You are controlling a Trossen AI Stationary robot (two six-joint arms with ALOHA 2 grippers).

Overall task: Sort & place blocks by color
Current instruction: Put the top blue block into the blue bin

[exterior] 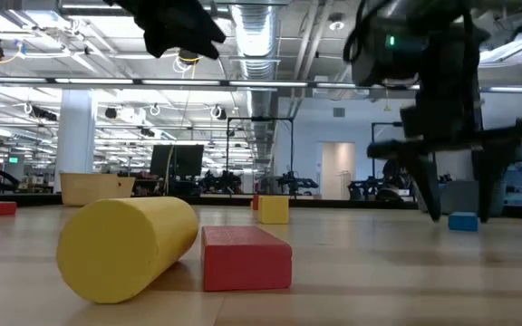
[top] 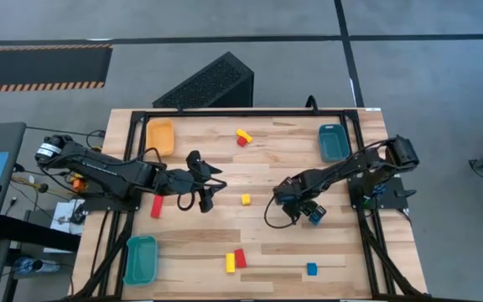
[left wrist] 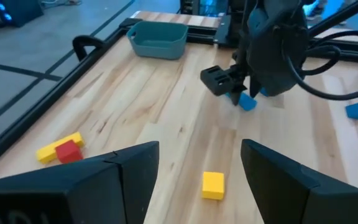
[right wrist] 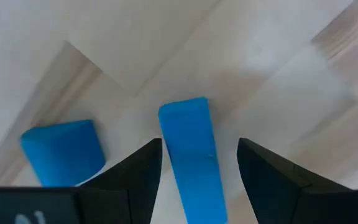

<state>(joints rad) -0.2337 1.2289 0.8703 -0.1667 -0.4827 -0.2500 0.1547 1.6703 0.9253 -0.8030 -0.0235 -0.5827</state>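
My right gripper (right wrist: pixel 199 155) points down at the table right of the middle, open, one finger on each side of a blue bar (right wrist: pixel 191 149) that lies flat on the wood; I see no touch. A second blue block (right wrist: pixel 61 152) lies just beside it. In the low view the fingers (exterior: pixel 438 204) reach nearly down to the blue bar (exterior: pixel 463 220). My left gripper (top: pixel 207 201) hangs open in the air left of the middle, holding nothing. A yellow cube (top: pixel 246 199) sits between the two grippers.
A yellow tray (top: pixel 160 136) stands far left, a teal tray (top: pixel 333 141) far right, another teal tray (top: pixel 140 258) near left. A red bar (top: pixel 156 205) lies under my left arm. A yellow and red pair (top: pixel 243 136) lies far; a yellow cylinder (top: pixel 231 262), a red block (top: pixel 240 257) and a blue block (top: pixel 311 268) lie near.
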